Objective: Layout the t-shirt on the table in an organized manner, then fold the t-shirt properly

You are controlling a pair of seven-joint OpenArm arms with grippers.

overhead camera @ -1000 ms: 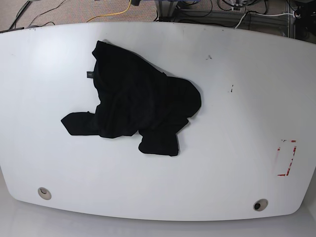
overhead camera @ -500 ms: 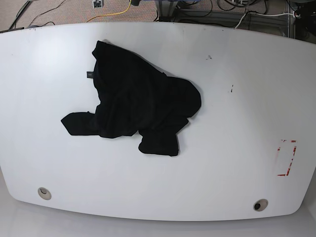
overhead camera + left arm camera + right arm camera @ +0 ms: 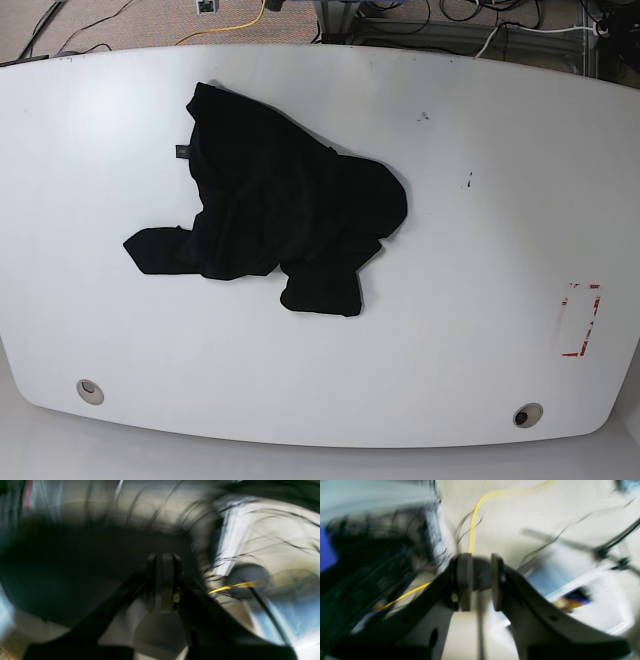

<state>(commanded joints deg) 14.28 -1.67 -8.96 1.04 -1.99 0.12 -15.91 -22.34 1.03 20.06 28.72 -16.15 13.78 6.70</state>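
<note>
**Black cloth heaped on a white bench, both arms out of the overhead view**

Black fabric, the t-shirt (image 3: 275,215), lies crumpled in a loose heap on the glossy white bench (image 3: 480,200), left of centre in the base view. One lobe pokes out toward the left edge, another toward the near edge, and a tiny grey label patch (image 3: 181,152) shows on its upper left part. Nothing lies on top of the shirt and nothing stands beside it.

Elsewhere on the bench there is a red tape rectangle (image 3: 579,320) near the right edge, well apart from the shirt. Two metal-ringed holes sit along the near edge, one at the left (image 3: 90,390) and one at the right (image 3: 526,414). Small dark scuffs (image 3: 424,116) mark the surface right of the shirt. Beyond the far edge lie a yellow cable (image 3: 225,31) and a tangle of dark cables on the floor.

Neither arm appears in the base view. Both wrist views are heavily blurred and show cables and floor, with no shirt that can be made out, so its position relative to either arm cannot be told. The left gripper (image 3: 163,580) has its jaws pressed almost together with nothing between them. The right gripper (image 3: 480,580) shows a narrow gap between its jaws, holding nothing
</note>
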